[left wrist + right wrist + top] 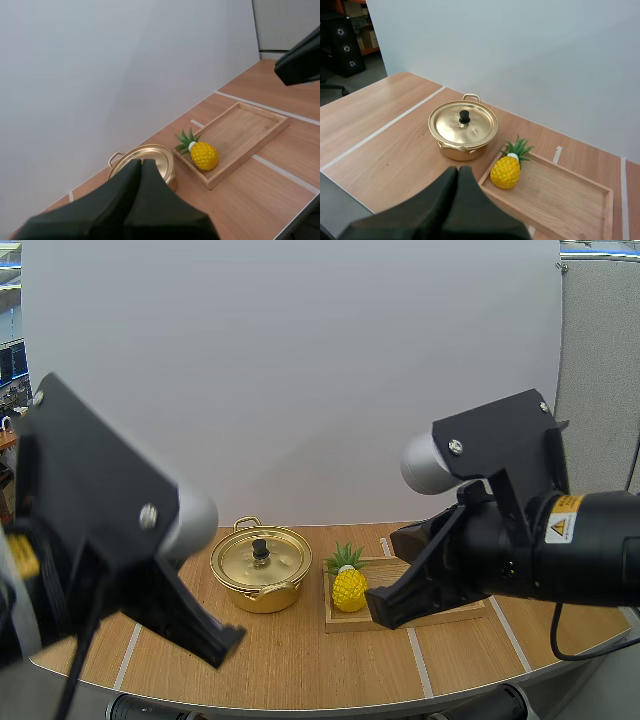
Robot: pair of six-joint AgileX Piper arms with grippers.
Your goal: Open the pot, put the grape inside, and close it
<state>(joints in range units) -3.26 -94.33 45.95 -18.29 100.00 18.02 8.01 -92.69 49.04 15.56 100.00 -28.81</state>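
Both closed and empty, the left end effector (141,164) hangs nearer the lidded pot (260,567), the right end effector (458,170) nearer the pineapple (349,589).

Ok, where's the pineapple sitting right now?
In the high view the pineapple sits at the left end of the wooden tray, just right of the lidded gold pot with a small gap between them.

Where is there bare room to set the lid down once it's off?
The tray is bare beyond the pineapple. The table in front of the pot and on its far side from the tray is bare too. Crowded: the narrow strip between pot and tray.
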